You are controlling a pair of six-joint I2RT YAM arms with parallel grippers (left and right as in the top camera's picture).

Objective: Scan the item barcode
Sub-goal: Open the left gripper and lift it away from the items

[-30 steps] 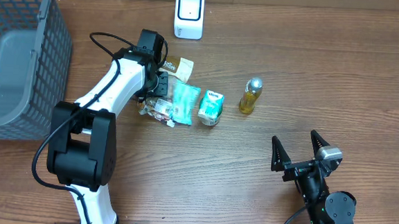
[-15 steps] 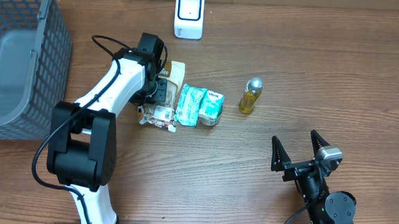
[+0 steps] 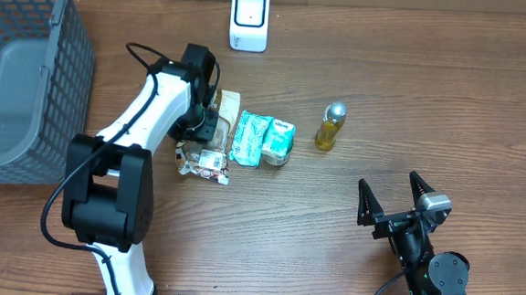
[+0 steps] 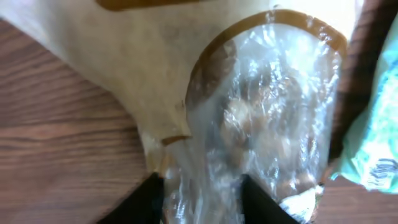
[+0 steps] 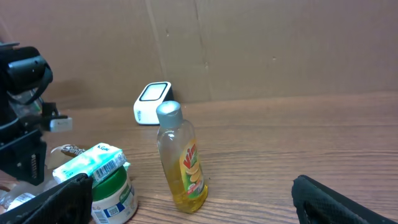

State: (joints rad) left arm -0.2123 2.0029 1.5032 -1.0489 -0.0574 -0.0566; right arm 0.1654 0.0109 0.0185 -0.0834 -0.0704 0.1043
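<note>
Table (image 3: 349,244) comes first, brown wood with all my things on it. Next is the grey basket (image 3: 67,62) at 9 o'clock, maybe where things go after the beep. My left arm (image 3: 146,113) reaches from 7 o'clock toward the middle, because the thing I want lies there. The right gripper (image 3: 389,184) waits at 5 o'clock, fingers wide apart and nothing in them, out of the way. The snack bag (image 3: 209,158) is the thing to scan; it lies on the wood just on the 9 o'clock side of the middle, right beside the teal pack (image 3: 247,137). The white scanner (image 3: 250,19) stands at 12 o'clock, well apart from the bag, so the bag must be lifted and carried there. The left gripper (image 4: 202,199) is down on the bag, fingers a little apart with crinkly plastic between them; I cannot tell if they pinch it. The yellow bottle (image 3: 330,126) stands at 2 o'clock, and the little tub (image 3: 279,141) sits beside the pack.
</note>
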